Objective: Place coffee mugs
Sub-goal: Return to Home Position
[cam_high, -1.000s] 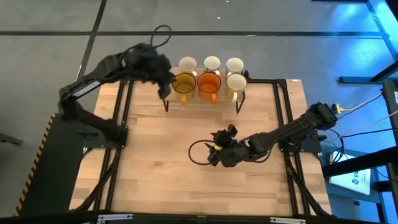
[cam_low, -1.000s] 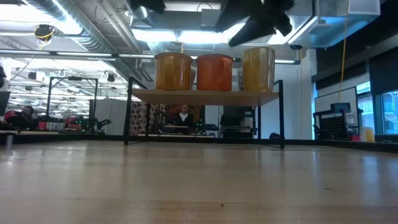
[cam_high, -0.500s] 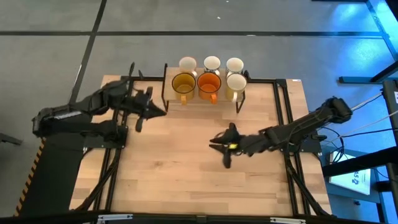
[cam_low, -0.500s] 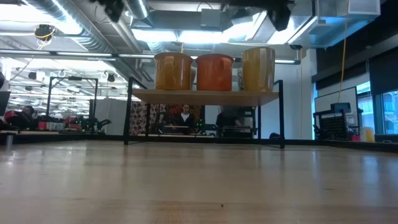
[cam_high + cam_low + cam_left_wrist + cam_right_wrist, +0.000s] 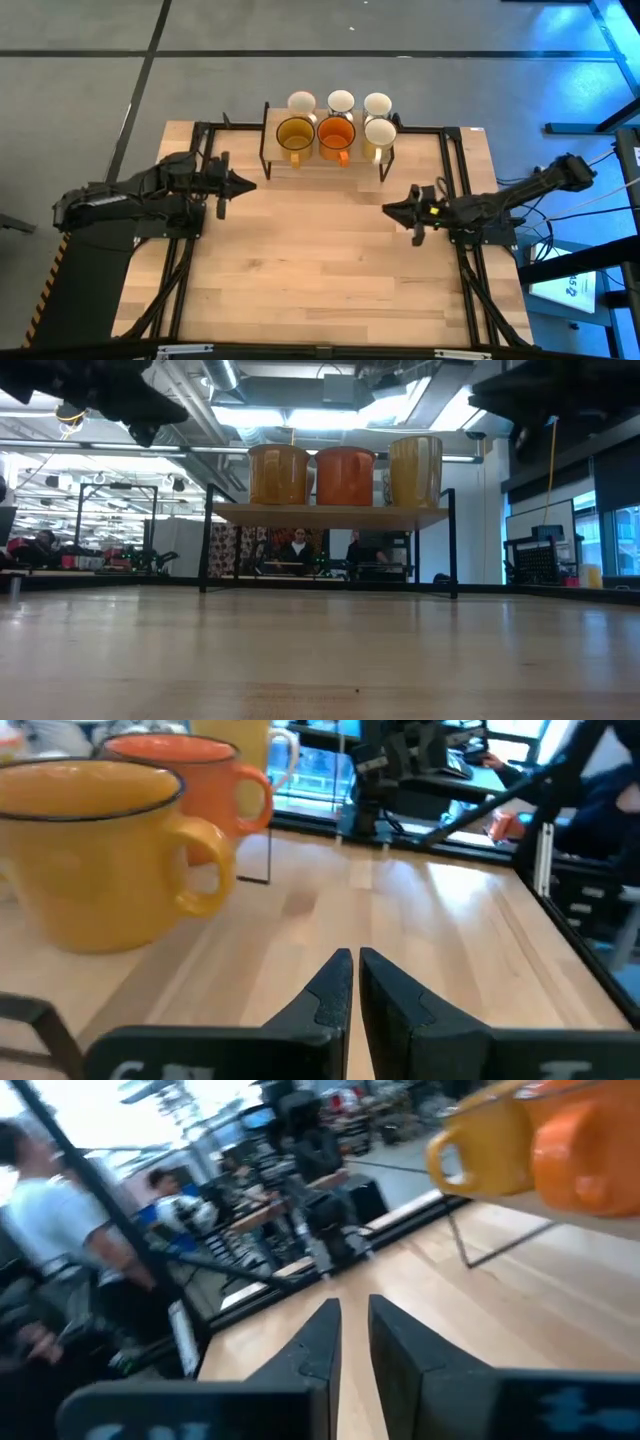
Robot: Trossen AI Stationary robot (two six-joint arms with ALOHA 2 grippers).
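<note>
Six mugs stand on the wooden rack (image 5: 325,158) at the table's far edge. The front row holds an amber-yellow mug (image 5: 295,133), an orange mug (image 5: 336,133) and a cream mug (image 5: 380,132). Three white mugs (image 5: 341,101) stand behind them. In the low view the front three (image 5: 345,475) sit on the shelf by their bases. My left gripper (image 5: 248,183) is shut, left of the rack and nearer than it, pointing right. My right gripper (image 5: 388,208) is shut, right of centre, pointing left. Both hold nothing.
Black frame rails (image 5: 452,170) run along the table's left, right and far sides. Bare wood (image 5: 310,260) spreads between the arms and toward the near edge. The rack's thin black legs (image 5: 206,545) stand on the table. People sit in the room behind (image 5: 296,550).
My left gripper has drawn back from the amber mug on the rack, moving toward the table's left and near edges and lower. My right gripper has pulled away from the table's middle toward the right edge and slightly farther. The mugs have stayed in place.
</note>
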